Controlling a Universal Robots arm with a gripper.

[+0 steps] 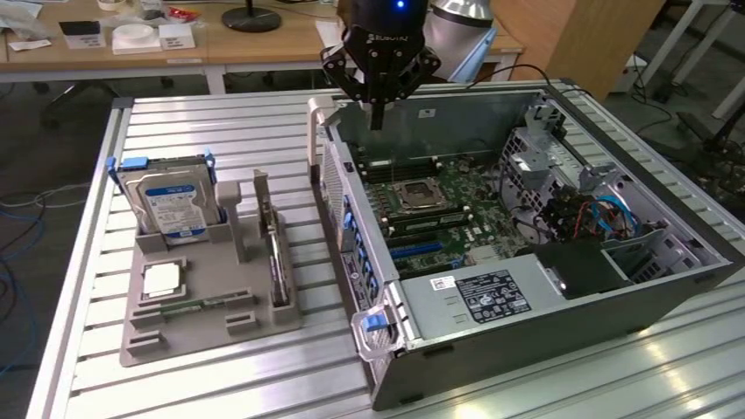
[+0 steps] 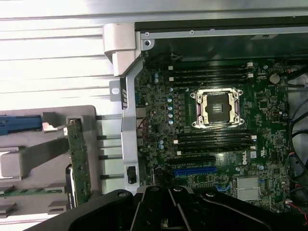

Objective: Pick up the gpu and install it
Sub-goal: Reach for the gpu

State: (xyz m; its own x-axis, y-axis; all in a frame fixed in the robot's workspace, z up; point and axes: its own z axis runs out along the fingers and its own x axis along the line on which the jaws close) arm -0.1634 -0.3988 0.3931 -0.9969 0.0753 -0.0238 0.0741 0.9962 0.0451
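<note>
At the upper centre of the exterior view, the black jaws hang pressed together, pinching nothing, above the far edge of the open grey metal computer case point(image 1: 559, 340). Left of centre in the frame, well apart from them, the thin flat rectangular gpu card point(image 1: 277, 262) stands on edge in a slot of the grey plastic tray point(image 1: 198, 340) on the slatted aluminium desk point(image 1: 209, 131). It looks light, stiff and fragile. Its exposed upper edge seems the safest hold, clear of the components.
</note>
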